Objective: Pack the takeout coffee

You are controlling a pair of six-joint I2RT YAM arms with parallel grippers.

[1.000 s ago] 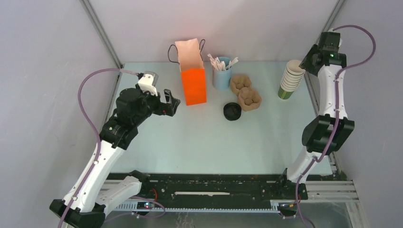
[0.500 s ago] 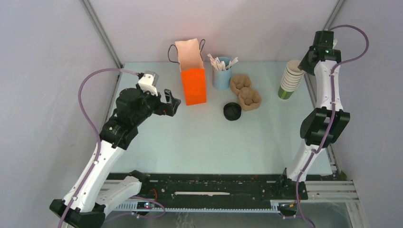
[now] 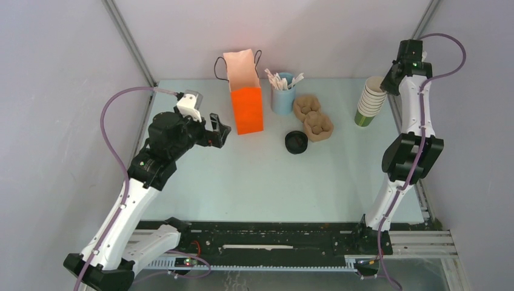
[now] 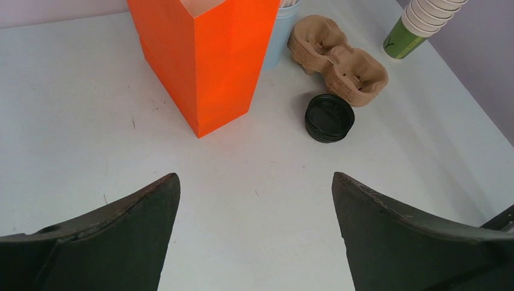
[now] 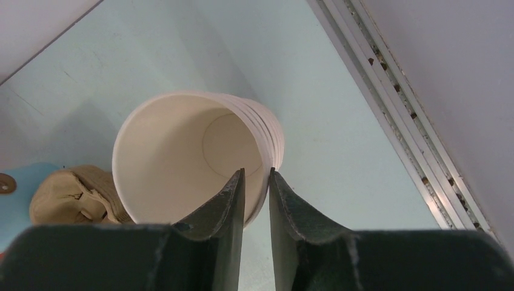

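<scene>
Cups and lids lie apart in the overhead view, and no finished takeout coffee shows anywhere on the table (image 3: 242, 182). At upper right, the right gripper (image 3: 388, 77) sits at the mouth of the stack of cups (image 3: 368, 106). The stack leans, its long axis tipped toward the upper right of the frame. The black lids (image 3: 296, 142) rest at centre, just beside the brown carrier (image 3: 314, 118). An orange bag (image 3: 247, 112) and a blue tumbler (image 3: 282, 100) of stirrers stand at upper centre. The left gripper (image 3: 219, 128) hangs left of centre, near the bag and well apart from the cups, so the right arm is far the nearer.

Left wrist view: the left gripper (image 4: 254, 176) holds nothing, its 2 fingers spread wide across the bottom of the frame over bare table. The bag (image 4: 206, 60) fills upper centre. The lids (image 4: 329, 117) sit right of centre, the carrier (image 4: 339, 57) above them and the stack (image 4: 418, 24) in the upper right corner.

Right wrist view: the top cup (image 5: 182, 151) faces the lens mouth-first, so its axis runs almost straight away from the hand. The right gripper (image 5: 256, 173) has its 2 fingers nearly pressed together astride the cup's right-hand rim, 1 inside and 1 outside. Whether the pads bite the paper cannot be told. Freeing that cup would likely call for a pull along the stack's tilt.
</scene>
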